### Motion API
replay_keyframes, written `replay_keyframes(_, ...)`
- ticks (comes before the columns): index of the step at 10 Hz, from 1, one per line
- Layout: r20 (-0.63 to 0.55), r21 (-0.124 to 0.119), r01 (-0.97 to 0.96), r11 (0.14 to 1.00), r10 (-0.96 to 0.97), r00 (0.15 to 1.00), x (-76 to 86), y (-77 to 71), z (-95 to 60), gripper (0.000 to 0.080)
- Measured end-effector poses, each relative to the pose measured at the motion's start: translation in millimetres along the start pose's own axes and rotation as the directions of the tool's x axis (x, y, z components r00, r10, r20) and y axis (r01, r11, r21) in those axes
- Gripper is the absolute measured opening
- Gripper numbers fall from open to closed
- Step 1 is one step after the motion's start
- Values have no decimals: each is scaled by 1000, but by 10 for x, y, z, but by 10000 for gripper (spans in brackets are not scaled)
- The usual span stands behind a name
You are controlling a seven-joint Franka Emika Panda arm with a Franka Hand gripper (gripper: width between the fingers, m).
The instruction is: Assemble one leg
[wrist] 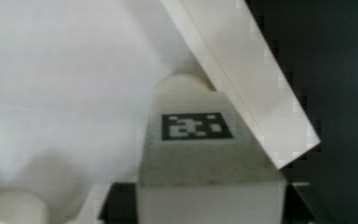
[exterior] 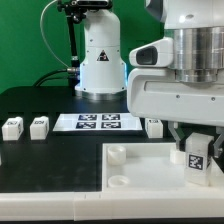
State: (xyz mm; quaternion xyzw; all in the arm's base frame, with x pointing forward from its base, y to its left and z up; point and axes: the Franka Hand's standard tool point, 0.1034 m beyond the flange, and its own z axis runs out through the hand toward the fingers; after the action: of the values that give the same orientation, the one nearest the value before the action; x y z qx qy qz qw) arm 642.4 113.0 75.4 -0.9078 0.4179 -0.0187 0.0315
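Leg (exterior: pixel 196 157) under inspection stood upright between the fingers of the gripper (exterior: pixel 195 150), tag facing outward, over the large white board (exterior: pixel 150 175) near its corner at the exterior view's right. Jaws were closed on the leg's two sides. The arm hung straight down above that board, wrist vertical. From the wrist view the leg (wrist: pixel 197 140) filled the centre, its tag plainly seen. Three more pegs (exterior: pixel 38 126) sat off the board, beside the marker board (exterior: pixel 97 122).
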Motion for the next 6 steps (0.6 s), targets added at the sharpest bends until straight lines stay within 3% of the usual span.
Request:
replay_keyframes(1,-10,10,-252,968,252,968,-10,17,9,293)
replay_keyframes(2,-17,38,-462,886,463,886,-38,40,12,293)
replay_keyframes(4,19,57,-746,664,746,665,-93,11,13,293)
replay_keyframes(5,24,71,-826,559,827,562,-110,-2,8,294)
replay_keyframes(6,29,69,-835,546,836,549,-109,-2,9,294)
